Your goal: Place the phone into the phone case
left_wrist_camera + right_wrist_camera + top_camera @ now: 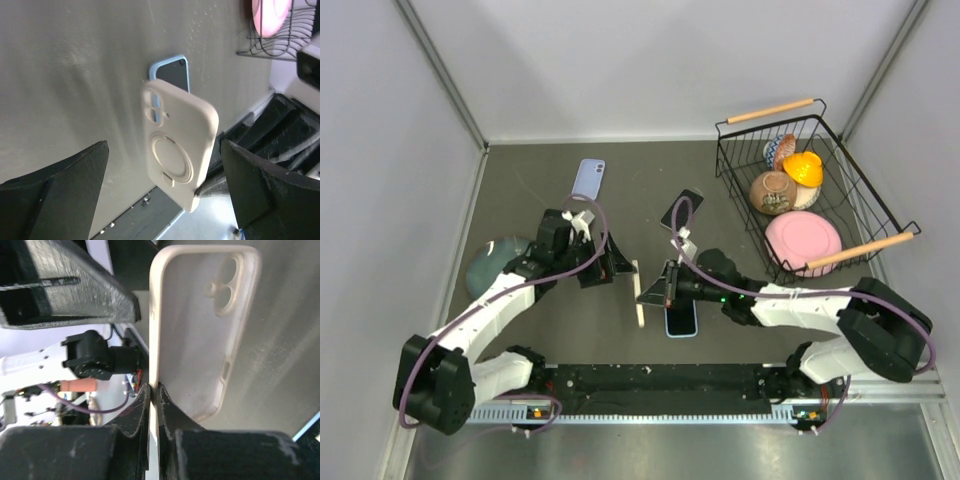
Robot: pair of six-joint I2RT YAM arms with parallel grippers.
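Your biggest risk is the hold itself. The right gripper (658, 288) is clenched on just one thin long edge of the phone case (639, 293), so the soft shell could swing about that pinch or slide out as soon as anything pushes on it. The left gripper (617, 268) hangs just left of the case with its jaws spread wide and nothing between them. If you bring it in off-line, a finger will likely strike the case's back and knock it round rather than grip it. Watch too for the wrong pick, because three phones lie on the table (520, 200). The blue-rimmed phone (681, 320), flat and screen up just right of the case and partly under the right wrist, looks the likeliest fit. A lavender phone (588, 180) and a dark phone (681, 210) sit farther back. The case is held on edge over the middle of the table, between the two grippers. It is cream, matte and flexible-looking, with a raised ring on its back facing left, a camera cut-out at one corner, and its hollow side turned right.
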